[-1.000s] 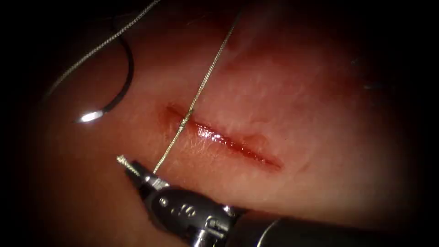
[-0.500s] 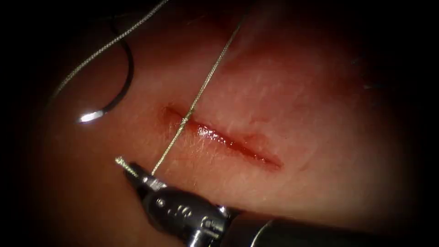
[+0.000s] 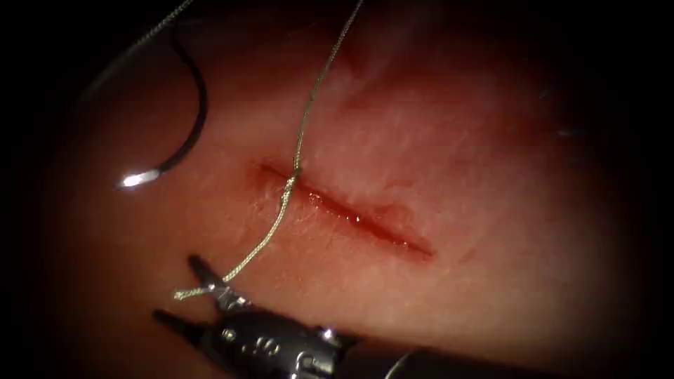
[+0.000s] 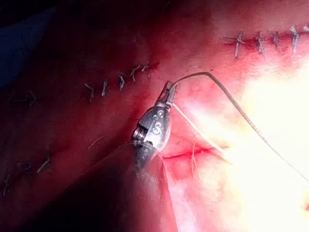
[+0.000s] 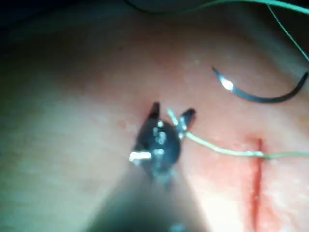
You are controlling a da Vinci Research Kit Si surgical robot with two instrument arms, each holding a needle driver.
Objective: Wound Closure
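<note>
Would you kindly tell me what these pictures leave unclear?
- Endoscope view: the thread runs off the top edge.
- Endoscope view: the needle fades into the dark rim at its rear end.
- Right wrist view: blur hides whether the thread touches the open right tool.

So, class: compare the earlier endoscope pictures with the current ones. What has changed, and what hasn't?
The right gripper has opened and let go of the thread, which now lies slack across one finger. The needle stays lying free on the tissue, left of the cut.
</note>
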